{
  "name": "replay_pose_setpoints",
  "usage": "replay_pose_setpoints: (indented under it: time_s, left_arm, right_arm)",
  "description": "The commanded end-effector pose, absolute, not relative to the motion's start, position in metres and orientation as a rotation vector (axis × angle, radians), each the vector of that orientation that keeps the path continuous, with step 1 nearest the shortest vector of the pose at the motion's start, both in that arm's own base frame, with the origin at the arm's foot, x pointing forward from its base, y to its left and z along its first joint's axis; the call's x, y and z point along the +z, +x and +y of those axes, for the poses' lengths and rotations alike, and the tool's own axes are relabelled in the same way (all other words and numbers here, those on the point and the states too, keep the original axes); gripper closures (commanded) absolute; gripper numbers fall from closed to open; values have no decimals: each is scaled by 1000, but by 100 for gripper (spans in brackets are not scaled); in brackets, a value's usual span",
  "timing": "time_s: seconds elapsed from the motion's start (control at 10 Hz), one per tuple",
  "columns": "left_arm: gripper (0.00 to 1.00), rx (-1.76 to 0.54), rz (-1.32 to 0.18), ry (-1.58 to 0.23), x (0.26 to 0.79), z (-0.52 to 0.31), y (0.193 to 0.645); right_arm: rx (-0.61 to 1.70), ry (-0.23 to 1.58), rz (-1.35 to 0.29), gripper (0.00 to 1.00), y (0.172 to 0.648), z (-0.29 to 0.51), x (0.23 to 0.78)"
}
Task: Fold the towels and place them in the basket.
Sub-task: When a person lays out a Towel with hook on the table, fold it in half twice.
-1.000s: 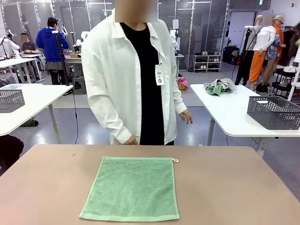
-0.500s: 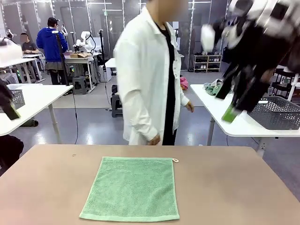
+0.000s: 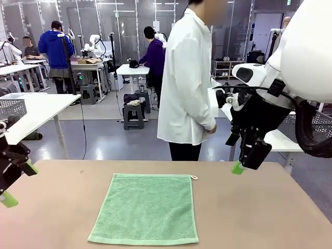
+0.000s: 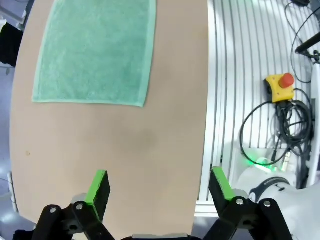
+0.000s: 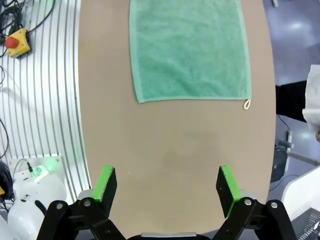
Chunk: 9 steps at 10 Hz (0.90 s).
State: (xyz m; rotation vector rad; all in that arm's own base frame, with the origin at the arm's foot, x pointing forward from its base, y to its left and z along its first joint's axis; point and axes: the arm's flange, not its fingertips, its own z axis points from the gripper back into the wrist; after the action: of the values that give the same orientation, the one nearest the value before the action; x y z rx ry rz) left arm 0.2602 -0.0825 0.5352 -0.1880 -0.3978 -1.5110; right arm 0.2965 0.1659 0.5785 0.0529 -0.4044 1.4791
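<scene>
The mint green towel lies spread flat on the tan table, roughly in the middle and closer to the far edge than my side. It looks pretty smooth, with no folds in it. Its small white loop tag sticks out at the far right corner, lying on the tabletop.

Neither gripper touches it. The left gripper hangs above the table's left edge, well clear of the towel, with its fingers spread wide and nothing between the green pads. The right gripper is up in the air over the right side of the table, also wide open and empty. From its wrist camera I look down on the bare tabletop with the towel beyond it.

A person in a white coat stands at the far side of the table, turned sideways. A yellow box with a red stop button sits on the metal frame next to the table (cables are coiled beside it).
</scene>
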Motion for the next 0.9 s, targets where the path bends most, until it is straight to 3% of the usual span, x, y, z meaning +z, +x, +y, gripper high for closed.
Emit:
replay_pose_setpoints:
  time_s: [0.0, 0.5, 0.8]
  left_arm:
    - [0, -1508, -372, -199, 543, -82, 266]
    - [0, -1516, -398, -204, 538, -82, 264]
    - [0, -1476, -333, -121, 474, -145, 296]
  right_arm:
    - [1480, 56, -392, 0, 297, 166, 584]
    - [1481, 55, -405, 0, 296, 166, 582]
    - [1443, 21, -360, 0, 329, 206, 519]
